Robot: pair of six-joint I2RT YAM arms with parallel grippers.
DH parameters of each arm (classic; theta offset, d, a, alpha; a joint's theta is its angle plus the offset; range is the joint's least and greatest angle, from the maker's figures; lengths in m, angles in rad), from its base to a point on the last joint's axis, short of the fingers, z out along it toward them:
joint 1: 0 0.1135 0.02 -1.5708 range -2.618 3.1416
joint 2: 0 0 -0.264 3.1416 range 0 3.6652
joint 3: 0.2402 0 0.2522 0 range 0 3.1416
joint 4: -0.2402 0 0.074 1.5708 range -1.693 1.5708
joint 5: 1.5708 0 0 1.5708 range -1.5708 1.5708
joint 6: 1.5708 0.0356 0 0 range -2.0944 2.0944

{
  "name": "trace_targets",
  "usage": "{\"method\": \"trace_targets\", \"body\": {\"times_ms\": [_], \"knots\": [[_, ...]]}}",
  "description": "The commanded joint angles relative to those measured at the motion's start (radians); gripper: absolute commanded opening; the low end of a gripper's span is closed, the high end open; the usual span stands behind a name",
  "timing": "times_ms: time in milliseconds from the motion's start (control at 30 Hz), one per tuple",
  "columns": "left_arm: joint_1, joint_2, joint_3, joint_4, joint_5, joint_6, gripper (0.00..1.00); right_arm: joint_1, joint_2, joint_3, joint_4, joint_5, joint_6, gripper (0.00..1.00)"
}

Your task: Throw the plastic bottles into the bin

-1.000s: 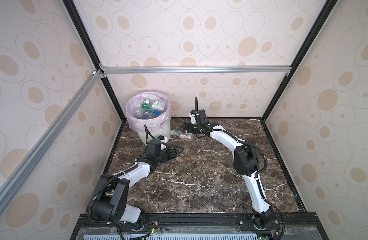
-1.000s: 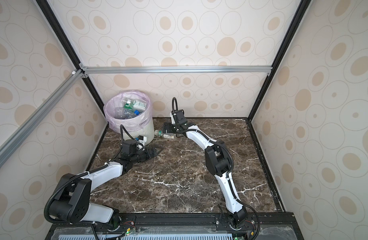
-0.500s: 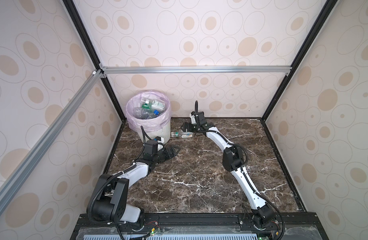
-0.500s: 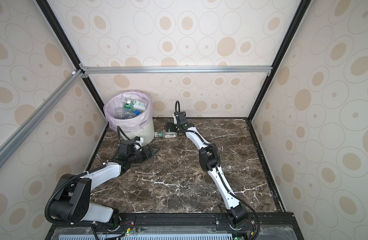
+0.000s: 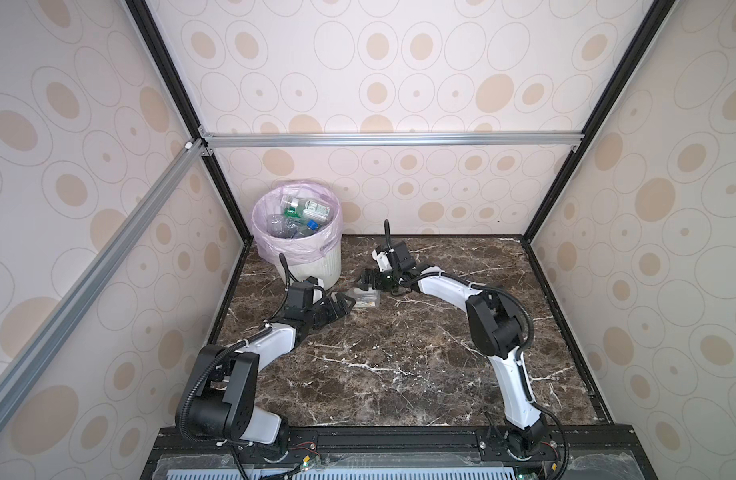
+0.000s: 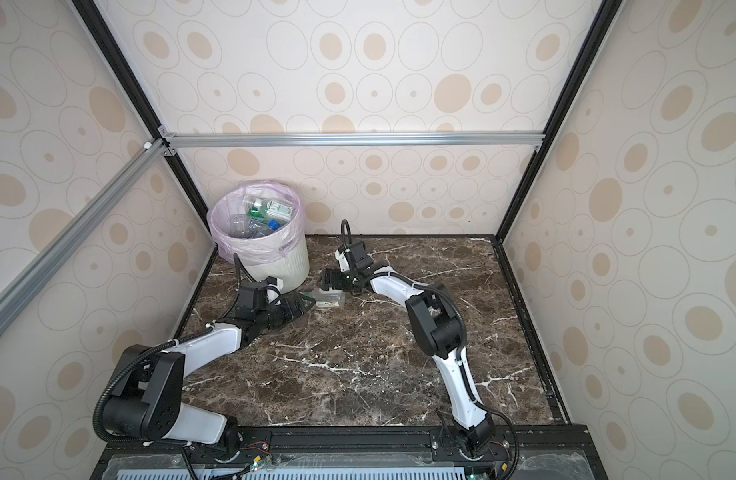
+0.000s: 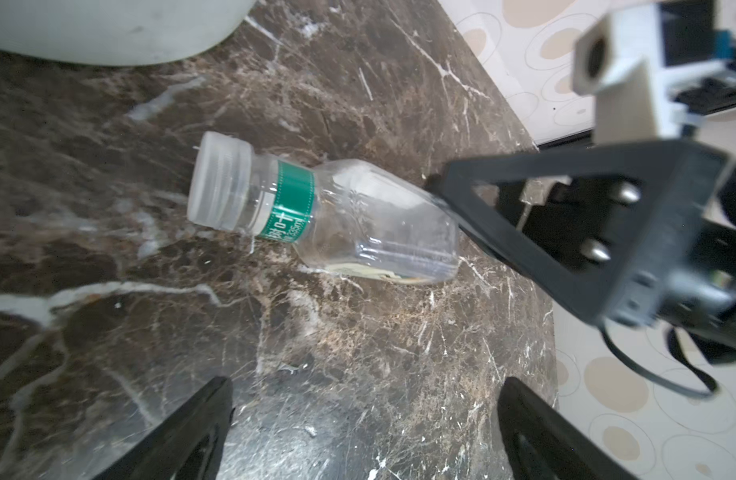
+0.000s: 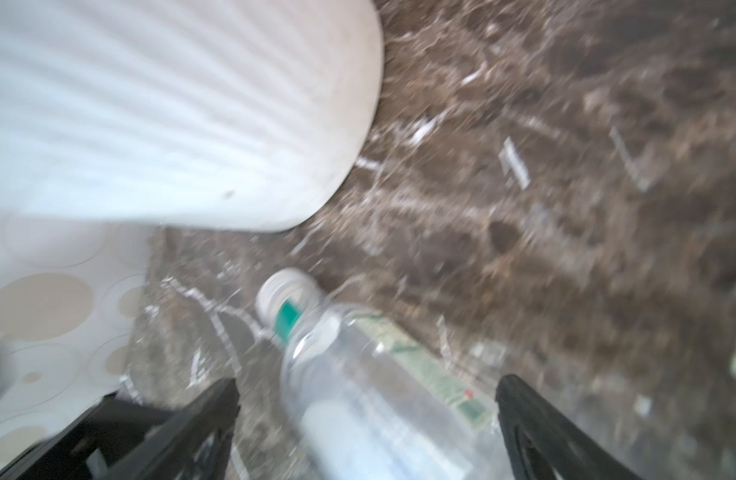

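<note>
One bin [image 5: 322, 266], one loose bottle [image 5: 364, 298] on the marble, at least four more bottles [image 5: 304, 210] heaped inside, and two grippers: left gripper [image 5: 346, 304], right gripper [image 5: 366, 283].

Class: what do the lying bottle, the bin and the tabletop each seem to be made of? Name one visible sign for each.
Bottle: clear glossy plastic, probably; the surface below shows through it. Bin: cream matt plastic, by its moulded ribs. Tabletop: polished brown marble or a marble-look sheet; white veins, soft sheen.
</note>
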Motion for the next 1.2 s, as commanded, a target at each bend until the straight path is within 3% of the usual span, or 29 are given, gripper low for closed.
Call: {"method": "trace_targets", "body": {"times_ms": [0, 167, 300, 433, 600, 733, 900, 1167], "knots": [[0.006, -0.01, 0.061, -0.085, -0.027, 0.079, 0.99, -0.025, -0.096, -0.084, 0.036, 0.033, 0.027, 1.0], [-0.014, 0.01, 0.121, -0.173, -0.097, 0.107, 0.99, -0.085, -0.186, -0.149, 0.005, 0.054, 0.018, 1.0], [-0.117, 0.121, 0.312, -0.361, -0.251, 0.117, 0.99, -0.113, -0.234, -0.188, 0.004, 0.051, 0.001, 1.0], [-0.192, 0.29, 0.553, -0.555, -0.383, 0.063, 0.99, -0.125, -0.298, -0.255, 0.028, 0.06, -0.006, 1.0], [-0.235, 0.368, 0.65, -0.56, -0.398, -0.11, 0.99, -0.149, -0.376, -0.35, 0.056, 0.067, -0.021, 1.0], [-0.273, 0.456, 0.797, -0.719, -0.535, -0.067, 0.99, -0.184, -0.433, -0.436, 0.098, 0.043, -0.016, 1.0], [-0.311, 0.475, 0.818, -0.773, -0.637, 0.021, 0.99, -0.224, -0.472, -0.522, 0.159, 0.003, 0.0, 1.0], [-0.354, 0.511, 0.894, -0.861, -0.693, 0.017, 0.99, -0.257, -0.524, -0.6, 0.203, -0.022, 0.005, 1.0]]}}
